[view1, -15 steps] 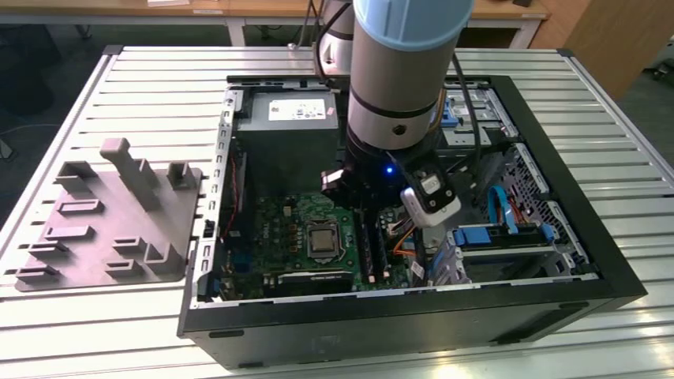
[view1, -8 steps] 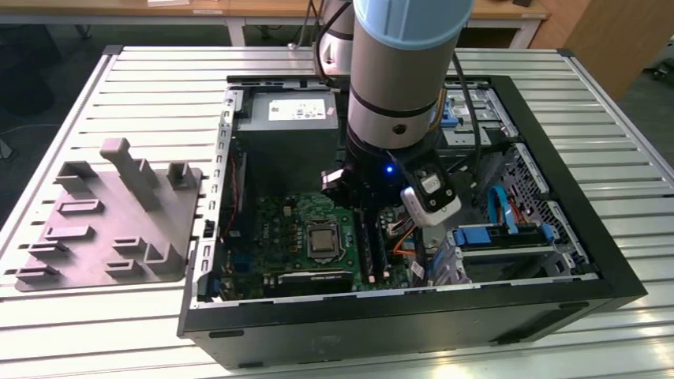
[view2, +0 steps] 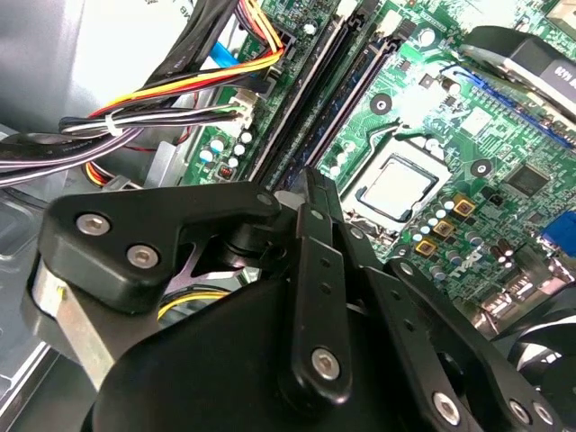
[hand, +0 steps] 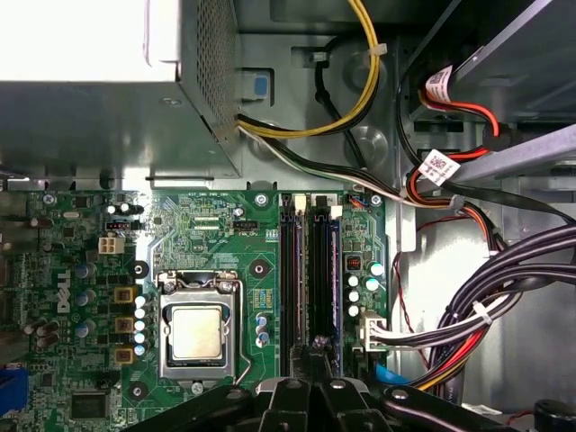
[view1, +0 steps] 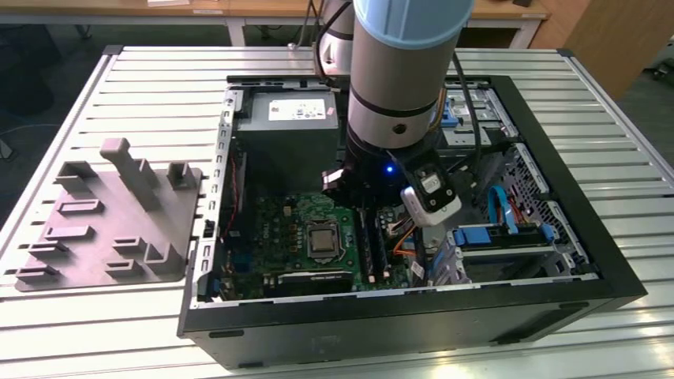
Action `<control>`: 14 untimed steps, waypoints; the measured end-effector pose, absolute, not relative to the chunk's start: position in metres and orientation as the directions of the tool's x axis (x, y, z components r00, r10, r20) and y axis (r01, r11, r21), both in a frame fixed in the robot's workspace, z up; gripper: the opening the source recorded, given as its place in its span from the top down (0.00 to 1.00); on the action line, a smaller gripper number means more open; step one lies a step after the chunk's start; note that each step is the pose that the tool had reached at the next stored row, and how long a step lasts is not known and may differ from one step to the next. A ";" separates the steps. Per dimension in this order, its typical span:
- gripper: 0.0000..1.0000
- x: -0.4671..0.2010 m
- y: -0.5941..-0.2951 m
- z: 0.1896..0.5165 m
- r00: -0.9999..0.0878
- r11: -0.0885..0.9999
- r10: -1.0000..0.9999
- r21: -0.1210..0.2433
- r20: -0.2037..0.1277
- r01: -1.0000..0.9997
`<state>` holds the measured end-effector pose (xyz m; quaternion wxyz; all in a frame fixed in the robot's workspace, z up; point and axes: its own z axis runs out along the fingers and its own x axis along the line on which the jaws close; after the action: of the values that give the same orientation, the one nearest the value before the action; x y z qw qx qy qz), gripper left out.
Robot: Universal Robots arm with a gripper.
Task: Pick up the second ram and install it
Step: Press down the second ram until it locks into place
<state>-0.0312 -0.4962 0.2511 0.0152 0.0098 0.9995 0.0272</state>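
exterior view: looked down from high in front at open computer case (view1: 421, 304) on slatted surface (view1: 158, 95) | first wrist view: faced straight down, near motherboard (hand: 216, 234) | second wrist view: slanted, closer, past end effector (view2: 310, 207) | both wrist views shared processor socket (hand: 198, 331) (view2: 396, 189) and memory slots (hand: 310, 279) (view2: 333, 99)

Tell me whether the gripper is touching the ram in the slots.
Cannot tell. In the second wrist view the gripper tips sit right at the ram seated in the motherboard slots, but the black fingers hide the meeting point.
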 end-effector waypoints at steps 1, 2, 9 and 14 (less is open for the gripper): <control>0.90 -0.031 -0.496 0.251 -0.999 0.998 0.020 0.055 -0.030 0.019; 0.90 -0.031 -0.496 0.251 -0.999 0.998 0.020 0.055 -0.030 0.019; 0.90 -0.031 -0.494 0.251 -0.999 0.998 0.021 0.055 -0.030 0.019; 0.90 -0.031 -0.482 0.251 -0.999 0.998 0.021 0.055 -0.030 0.019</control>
<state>-0.0312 -0.4816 0.2512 0.0152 0.0098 0.9995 0.0273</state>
